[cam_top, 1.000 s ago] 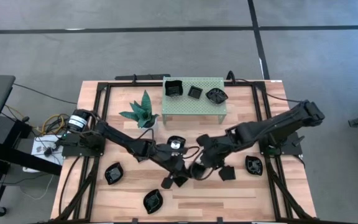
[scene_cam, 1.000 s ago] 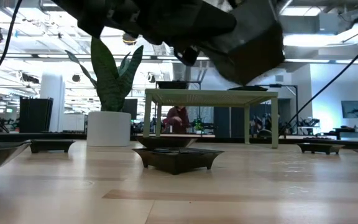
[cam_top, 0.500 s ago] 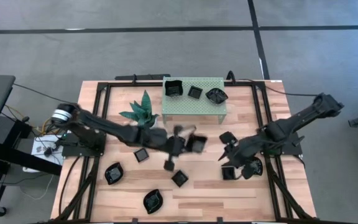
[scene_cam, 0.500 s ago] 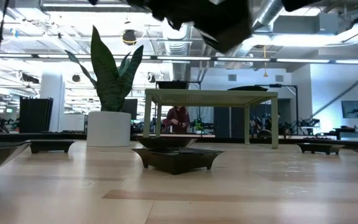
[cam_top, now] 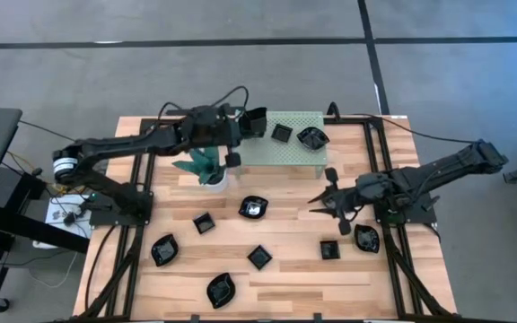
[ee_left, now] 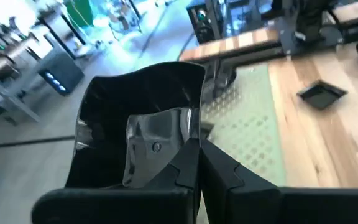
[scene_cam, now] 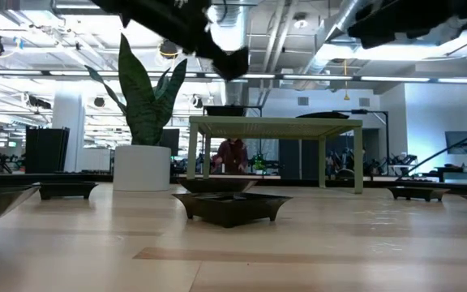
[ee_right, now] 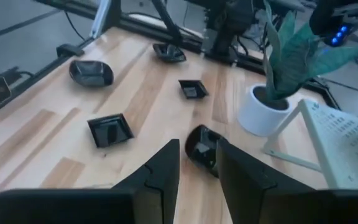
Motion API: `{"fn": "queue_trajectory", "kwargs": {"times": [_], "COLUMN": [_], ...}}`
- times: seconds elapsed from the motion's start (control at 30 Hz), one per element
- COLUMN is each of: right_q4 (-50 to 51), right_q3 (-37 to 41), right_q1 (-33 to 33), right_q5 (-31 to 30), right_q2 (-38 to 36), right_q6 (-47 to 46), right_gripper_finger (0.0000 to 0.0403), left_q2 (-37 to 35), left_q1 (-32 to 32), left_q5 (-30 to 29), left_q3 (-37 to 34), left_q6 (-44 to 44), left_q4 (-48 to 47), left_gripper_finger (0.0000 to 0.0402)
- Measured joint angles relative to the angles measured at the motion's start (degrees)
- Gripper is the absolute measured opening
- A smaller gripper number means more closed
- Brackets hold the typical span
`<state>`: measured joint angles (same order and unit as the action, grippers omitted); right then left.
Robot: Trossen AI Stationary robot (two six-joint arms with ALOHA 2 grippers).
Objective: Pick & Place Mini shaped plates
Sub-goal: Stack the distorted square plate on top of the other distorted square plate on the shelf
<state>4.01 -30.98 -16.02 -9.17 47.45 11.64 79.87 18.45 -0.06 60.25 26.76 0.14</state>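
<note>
My left gripper (cam_top: 243, 131) is shut on a glossy black square plate (ee_left: 142, 124), held high over the left end of the green perforated shelf (cam_top: 285, 152); in the low view the plate (scene_cam: 233, 62) hangs well above the shelf top. Three more plates (cam_top: 281, 133) (cam_top: 312, 137) lie on the shelf. Several black plates rest flat on the wooden table, among them a rounded one (cam_top: 252, 208) and a square one (cam_top: 329, 249). My right gripper (cam_top: 321, 192) stands open above the table's right half, nothing between its fingers (ee_right: 166, 168). My left gripper pinches the plate's raised rim (ee_left: 197, 127) at one side, one finger (ee_left: 182, 165) in front of the hollow and the other behind the wall. The fingers come nearly level from the table's left. The plate stands on edge, lifted clear of the table and the shelf.
A green-leaved plant (cam_top: 205, 160) in a white pot (cam_top: 214, 178) stands just left of the shelf, right under my left arm. Black frame rails (cam_top: 137, 170) run along the table's left and right sides. Bare wood lies between the scattered plates near the front edge.
My left gripper has risen from the table's middle and swung toward the far edge with the plate, ending over the shelf's left end beside the plant. My right gripper, open throughout, has drawn back from the middle toward the table's right edge.
</note>
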Motion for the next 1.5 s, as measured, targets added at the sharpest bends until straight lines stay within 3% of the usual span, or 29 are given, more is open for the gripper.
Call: {"fn": "queue_trajectory", "kwargs": {"times": [0.2, 0.47, 0.63, 0.87, 1.5], "right_q4": [0.4, 0.2, 0.3, 0.2, 0.2], "right_q3": [0.0, 0.1, 0.1, 0.1, 0.1], "right_q1": [1.6, 2.0, 1.9, 1.9, 1.9], "right_q5": [0.1, 0.1, 0.1, 0.1, 0.1], "right_q2": [1.0, 1.6, 1.6, 1.6, 1.6], "right_q6": [0.3, 0.9, 0.9, 0.9, 2.3], "right_gripper_finger": [0.0101, 0.0101, 0.0101, 0.0101, 0.0101], "left_q2": [3.7, 7.7, 6.5, 4.7, 6.4], "left_q1": [4.5, 5.5, 5.2, 5.2, 5.2], "left_q5": [1.3, 1.4, -2.1, -1.4, -3.6], "left_q3": [0.0, -0.1, -0.1, 0.0, 0.0], "left_q6": [0.7, 4.3, 4.5, 4.5, 4.3], "left_q4": [0.2, 0.0, -0.3, -6.8, -4.3], "left_gripper_finger": [0.0008, 0.001, 0.0012, 0.001, 0.0033]}}
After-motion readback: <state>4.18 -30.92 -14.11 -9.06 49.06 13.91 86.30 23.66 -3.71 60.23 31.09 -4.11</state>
